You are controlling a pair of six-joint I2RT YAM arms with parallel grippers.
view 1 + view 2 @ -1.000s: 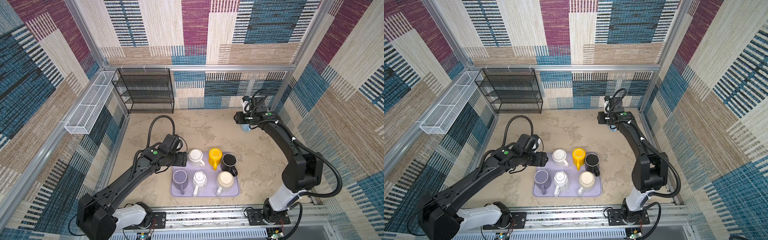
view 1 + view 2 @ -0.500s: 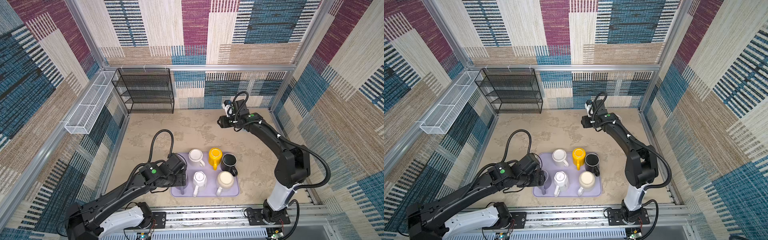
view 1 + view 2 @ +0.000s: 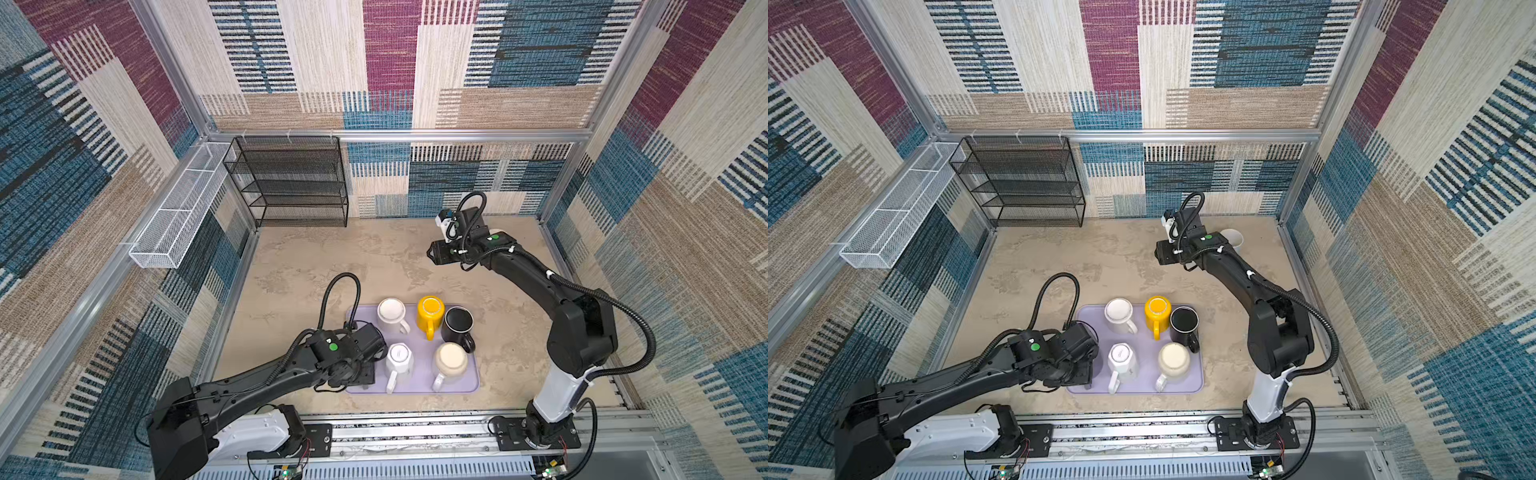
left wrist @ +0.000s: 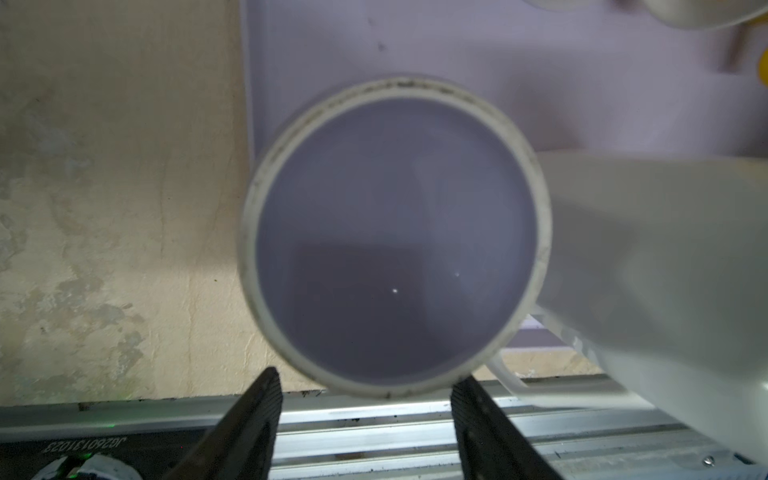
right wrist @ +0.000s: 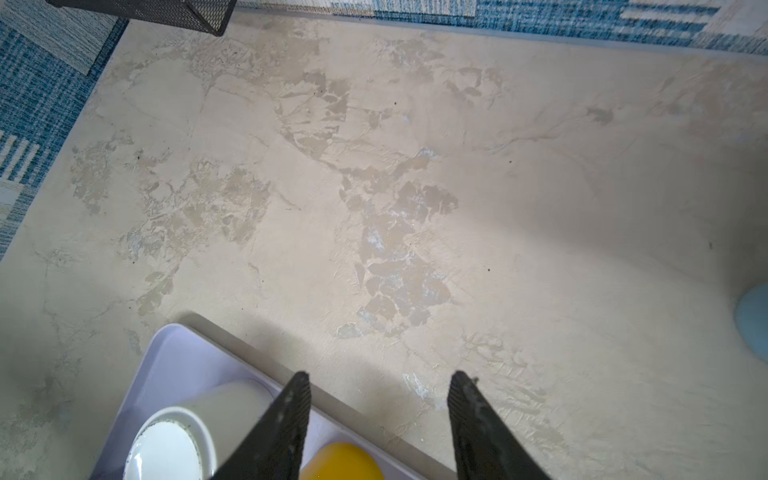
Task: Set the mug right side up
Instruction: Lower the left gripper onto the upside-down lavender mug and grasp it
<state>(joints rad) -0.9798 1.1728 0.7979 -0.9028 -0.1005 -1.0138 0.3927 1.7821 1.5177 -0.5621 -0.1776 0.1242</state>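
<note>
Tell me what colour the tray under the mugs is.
Pale lavender; the tray shows best in a top view.

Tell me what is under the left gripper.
A lavender mug, round face up, stands on the purple tray below the left gripper, whose jaws are apart at its edge. In both top views the left arm covers that mug; its sides and handle do not show.

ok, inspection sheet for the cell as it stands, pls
Surface: beige mottled tabletop, no spills seen.
Job's things: lilac mug, base up, on purple tray; five more mugs beside it.
Clutter: pale cup at back right.
Grippers: left gripper open, fingertips at the lilac mug's edge; right gripper open, empty, above the tabletop.
Cables: black loop at each wrist, no snag seen.
Surroundings: black mesh rack, white wire basket, patterned walls.
</note>
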